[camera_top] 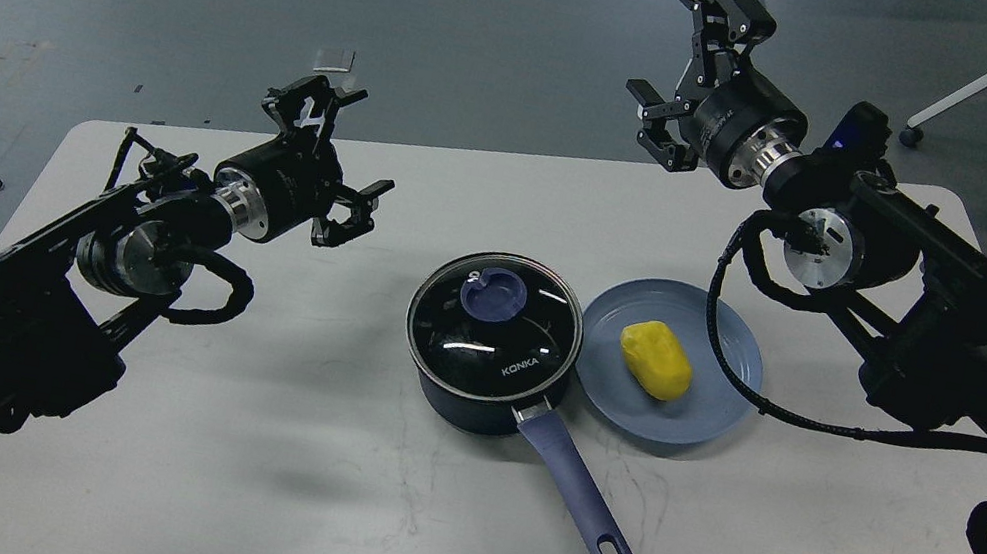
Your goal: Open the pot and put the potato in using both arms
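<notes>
A grey floor (pixel 496 34) surrounded a white table (pixel 294 486). Mid-table sat the pot (pixel 473 395), lid (pixel 494 322) on, touching a blue plate (pixel 716 398) that held the potato (pixel 655 358). The left gripper (pixel 342 157) and right gripper (pixel 688 68) hung above the far edge, well apart, claws spread, holding nothing.

Even, bright overhead light; soft shadows on the table (pixel 242 436); white glare streaks on the lid (pixel 495 323); focus sharp.

Left arm (pixel 46 279) enters from near left, its gripper (pixel 327 156) raised with fingers spread apart. Right arm (pixel 955 308) enters from right, its gripper (pixel 685 57) higher and farther, fingers likewise spread, holding nothing.
</notes>
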`<state>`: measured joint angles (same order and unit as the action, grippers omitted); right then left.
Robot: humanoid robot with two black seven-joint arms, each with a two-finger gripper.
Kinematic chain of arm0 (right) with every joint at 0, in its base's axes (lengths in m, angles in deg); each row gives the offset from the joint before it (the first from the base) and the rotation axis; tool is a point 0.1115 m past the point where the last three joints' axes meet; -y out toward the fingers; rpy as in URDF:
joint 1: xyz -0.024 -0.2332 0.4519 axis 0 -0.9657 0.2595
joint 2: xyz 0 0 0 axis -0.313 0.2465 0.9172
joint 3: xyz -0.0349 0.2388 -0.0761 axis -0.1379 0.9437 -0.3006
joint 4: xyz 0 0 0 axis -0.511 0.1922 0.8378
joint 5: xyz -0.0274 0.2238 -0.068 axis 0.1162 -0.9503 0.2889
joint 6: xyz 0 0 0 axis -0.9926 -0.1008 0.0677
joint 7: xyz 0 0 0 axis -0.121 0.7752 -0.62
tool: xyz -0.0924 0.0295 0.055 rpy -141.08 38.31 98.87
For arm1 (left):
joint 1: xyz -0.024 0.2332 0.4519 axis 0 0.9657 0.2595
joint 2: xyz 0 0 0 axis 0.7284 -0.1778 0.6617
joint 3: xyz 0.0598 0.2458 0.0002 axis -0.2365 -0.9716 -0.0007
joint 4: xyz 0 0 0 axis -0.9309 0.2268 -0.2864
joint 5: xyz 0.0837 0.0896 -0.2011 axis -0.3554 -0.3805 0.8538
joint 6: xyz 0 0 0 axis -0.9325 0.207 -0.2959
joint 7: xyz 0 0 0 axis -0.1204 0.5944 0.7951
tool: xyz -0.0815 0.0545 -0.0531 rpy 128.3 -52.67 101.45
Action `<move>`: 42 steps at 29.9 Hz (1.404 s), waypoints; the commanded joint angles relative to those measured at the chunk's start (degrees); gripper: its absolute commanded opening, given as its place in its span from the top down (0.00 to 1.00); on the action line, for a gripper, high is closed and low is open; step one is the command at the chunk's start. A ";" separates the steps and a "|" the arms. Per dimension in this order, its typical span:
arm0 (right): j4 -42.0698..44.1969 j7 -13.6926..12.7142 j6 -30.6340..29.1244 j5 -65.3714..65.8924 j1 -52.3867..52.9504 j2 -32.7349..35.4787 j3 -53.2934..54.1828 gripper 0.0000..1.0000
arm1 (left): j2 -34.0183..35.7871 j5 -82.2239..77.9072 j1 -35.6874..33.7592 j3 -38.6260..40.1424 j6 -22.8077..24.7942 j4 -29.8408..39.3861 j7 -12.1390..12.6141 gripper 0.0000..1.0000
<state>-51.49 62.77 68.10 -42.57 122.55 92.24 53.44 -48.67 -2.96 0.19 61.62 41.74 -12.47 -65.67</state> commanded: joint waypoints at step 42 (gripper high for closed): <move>-3.48 -3.75 -3.55 -4.24 -5.79 3.29 4.28 0.00 | 1.89 0.20 4.29 7.73 0.53 1.28 -2.89 0.02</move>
<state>-54.95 59.09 64.63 -46.69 116.83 95.38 56.46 -47.72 -2.80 4.48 69.31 42.15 -11.20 -68.20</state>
